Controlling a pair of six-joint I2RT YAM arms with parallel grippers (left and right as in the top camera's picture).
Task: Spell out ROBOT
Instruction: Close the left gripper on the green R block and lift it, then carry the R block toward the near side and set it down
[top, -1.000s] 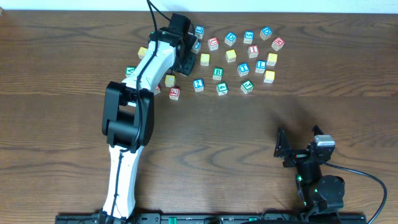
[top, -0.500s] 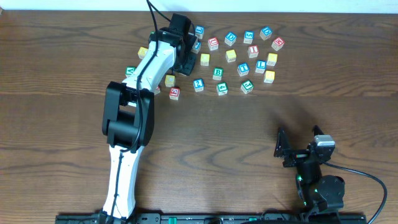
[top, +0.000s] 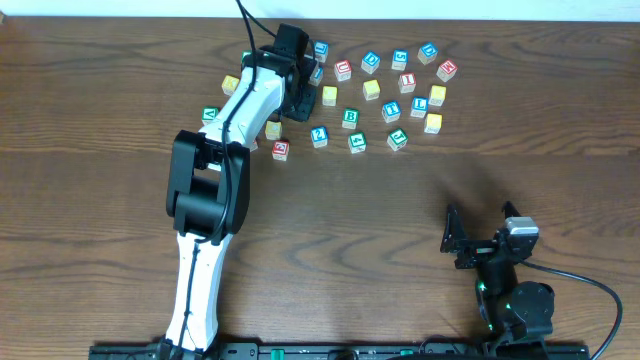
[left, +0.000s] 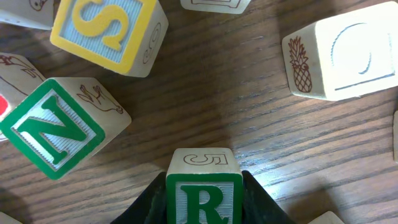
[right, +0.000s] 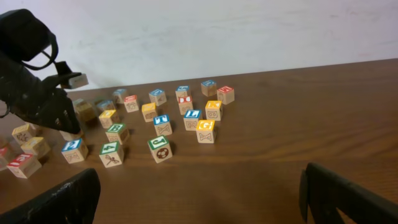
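Amid the letter blocks (top: 372, 89) | left gripper (left: 203, 202) clamps green R block (left: 203, 190) | right gripper (top: 478, 230) agape, empty | risk: tilted lift clips N block (left: 53, 127)

scattered letter blocks (right: 163, 124) on brown table (right: 280, 143)

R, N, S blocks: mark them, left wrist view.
R block (left: 204, 200), left wrist view, green letter face.
N block (left: 53, 129), left wrist view, green letter face.
S block (left: 104, 28), left wrist view, yellow letter face.

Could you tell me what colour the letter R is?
Green; the R block shows best in left wrist view.
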